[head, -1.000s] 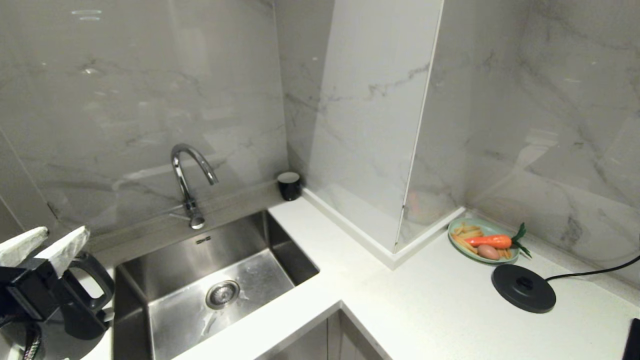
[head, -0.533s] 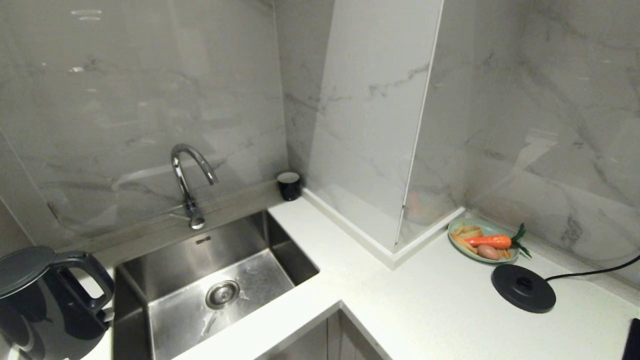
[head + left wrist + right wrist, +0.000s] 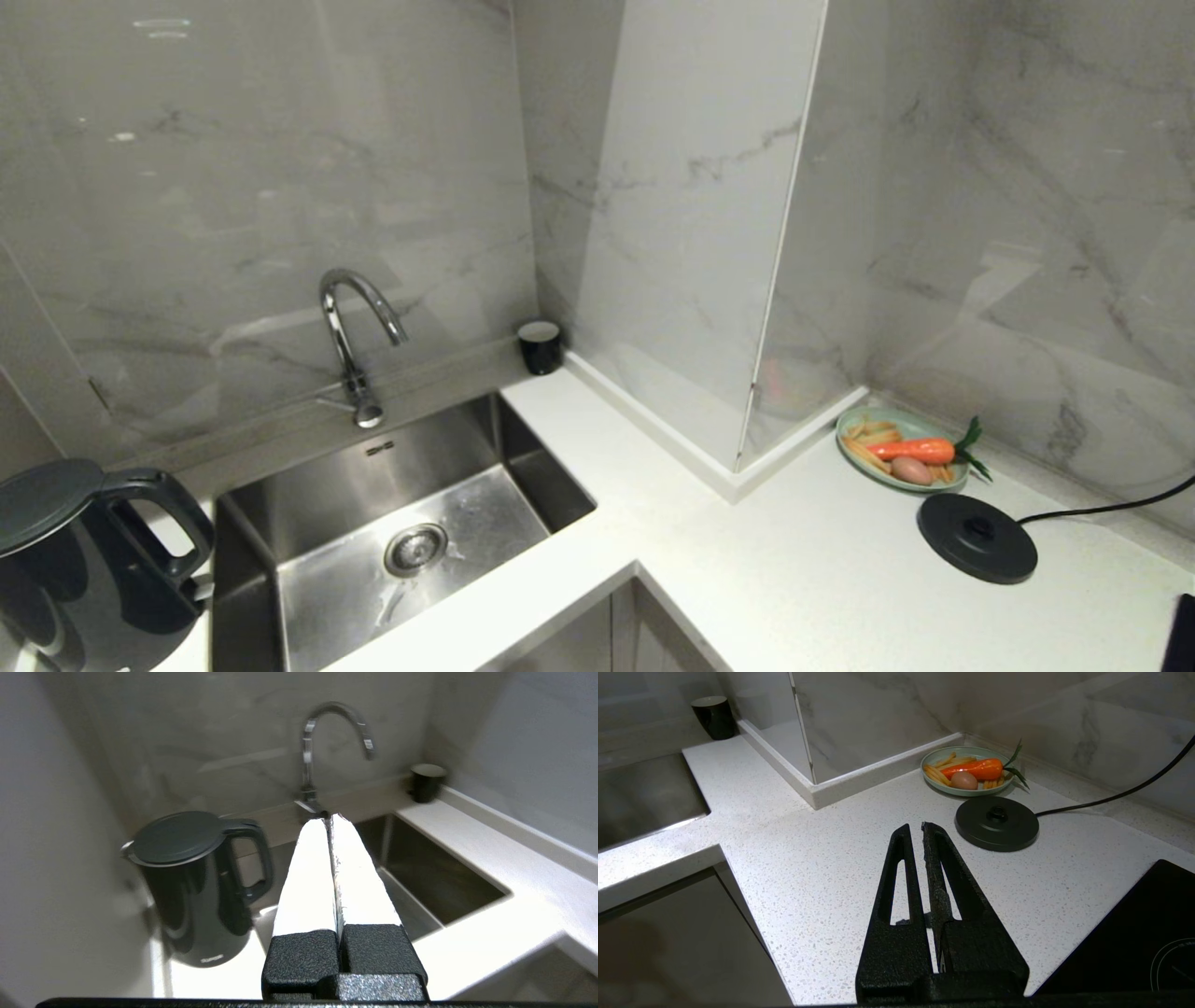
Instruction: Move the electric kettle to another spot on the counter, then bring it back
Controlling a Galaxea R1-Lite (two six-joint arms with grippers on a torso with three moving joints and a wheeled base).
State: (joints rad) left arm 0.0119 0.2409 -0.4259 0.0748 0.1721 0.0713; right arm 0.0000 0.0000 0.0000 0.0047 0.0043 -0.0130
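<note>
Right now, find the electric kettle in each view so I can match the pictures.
Head view: electric kettle at the lower left corner, on the counter left of the sink.
Left wrist view: kettle left of centre, beside the shut left hand.
Right wrist view: not in it.
Shared landmark: small black cup.

A home kitchen, plainly: white speckled counter (image 3: 822,579) turning an L-shaped corner, with a stainless sink (image 3: 448,485) sunk into it under a curved chrome tap (image 3: 350,327). Glossy marble-look wall panels (image 3: 233,187) behind, pale grey cabinet doors (image 3: 668,942) beneath. Everyday cooking gear around: electric kettle (image 3: 65,569), its corded base disc (image 3: 977,538), a black glass hob (image 3: 1134,942), a small black cup (image 3: 540,346), and a green plate of vegetables (image 3: 901,450).
</note>
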